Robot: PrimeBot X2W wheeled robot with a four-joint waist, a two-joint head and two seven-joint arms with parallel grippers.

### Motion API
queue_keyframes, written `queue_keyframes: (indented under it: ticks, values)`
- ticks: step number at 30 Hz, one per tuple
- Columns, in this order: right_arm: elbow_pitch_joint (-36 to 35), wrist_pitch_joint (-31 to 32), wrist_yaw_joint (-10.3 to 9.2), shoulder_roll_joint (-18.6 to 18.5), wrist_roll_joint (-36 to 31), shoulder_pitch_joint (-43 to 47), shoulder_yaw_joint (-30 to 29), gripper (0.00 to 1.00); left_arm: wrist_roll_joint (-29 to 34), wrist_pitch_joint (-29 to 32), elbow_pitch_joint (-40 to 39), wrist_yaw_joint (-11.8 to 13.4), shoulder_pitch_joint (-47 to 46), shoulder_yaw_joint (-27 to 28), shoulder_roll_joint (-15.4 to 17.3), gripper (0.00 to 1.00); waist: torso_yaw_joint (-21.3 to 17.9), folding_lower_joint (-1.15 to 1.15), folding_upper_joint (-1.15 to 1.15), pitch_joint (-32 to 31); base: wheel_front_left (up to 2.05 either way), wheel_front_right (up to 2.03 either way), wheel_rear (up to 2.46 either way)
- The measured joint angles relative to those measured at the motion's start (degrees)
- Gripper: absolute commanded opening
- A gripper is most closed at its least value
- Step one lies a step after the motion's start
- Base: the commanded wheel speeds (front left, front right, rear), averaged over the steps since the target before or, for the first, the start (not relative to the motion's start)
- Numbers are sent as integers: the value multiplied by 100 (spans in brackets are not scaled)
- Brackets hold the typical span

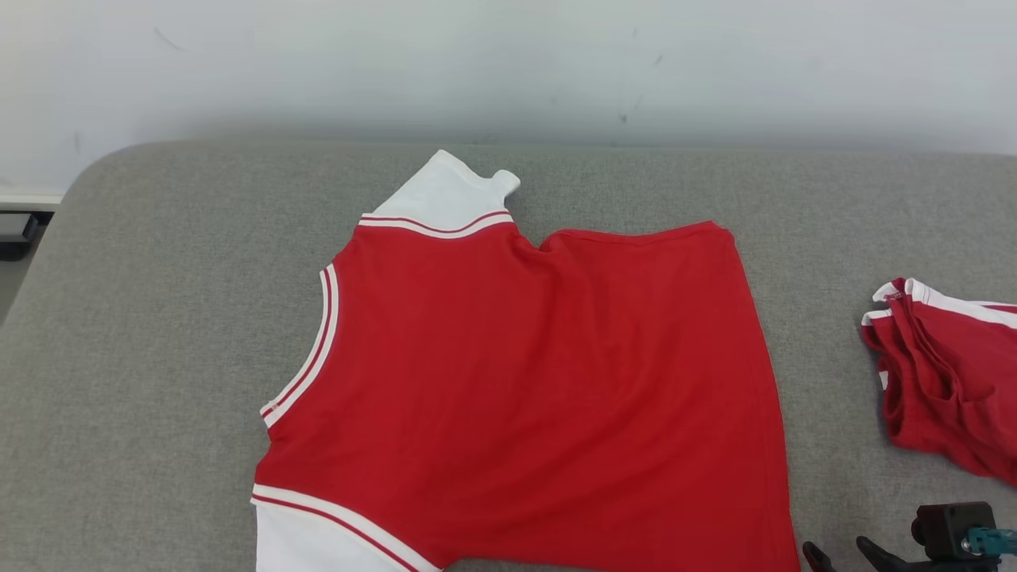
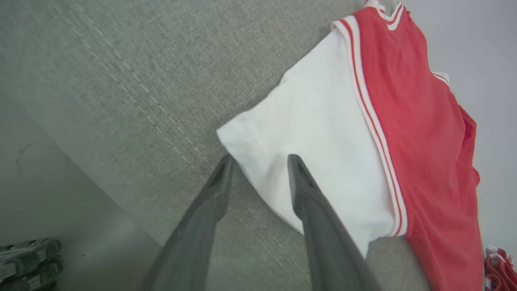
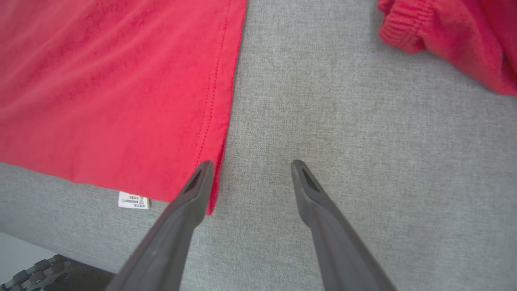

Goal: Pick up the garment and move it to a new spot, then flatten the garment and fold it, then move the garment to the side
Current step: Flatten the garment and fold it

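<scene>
**Item 1, garment [image 1: 524,381].** We record a red top with white sleeves and red-and-white striped trim. It lies spread across the middle of the grey fabric-covered table [image 1: 159,318]. The neckline faces the robot's left and the bottom hem faces its right. It lies mostly flat, with shallow ripples and a dip along the far edge. We judge that it is laid out for flattening, with the fold not yet made.

**Item 2, left claw [image 2: 259,159].** The fingers are about half open and hold nothing. They straddle the edge of the near white sleeve [image 2: 315,133], one finger over the cloth and the other over bare table. We read this as just letting go of the sleeve's corner. We cannot tell whether the tips touch.

**Item 3, right claw [image 3: 251,163].** It is wide open and likewise empty. One fingertip is at the near corner of the hem [image 3: 218,101] and the other is over bare table. A small white care label [image 3: 133,200] peeks out along the near edge. We judge that it has let go of the hem's corner and is moving away.

**Item 4, second red garment [image 1: 945,373].** It is bundled at the table's right side, well apart from Item 1. Presumably it marks the set-aside area.
</scene>
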Motion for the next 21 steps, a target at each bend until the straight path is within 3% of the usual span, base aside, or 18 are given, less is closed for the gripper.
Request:
queue_keyframes:
  ticks: [10,15,21]
  values:
    - [-76,-21,0,188,-312,-36,-221,100,212,24,282,0,32,205,48,100,14,0,0,-264,0,0,0]
    - [-240,-468,-2,560,-475,-246,-625,100,883,7,-65,1,-186,506,326,100,16,0,0,-412,0,0,0]
    - [-290,-1023,-16,1048,-753,-376,-893,100,1948,0,-853,0,-820,153,599,100,7,0,0,-575,0,0,0]
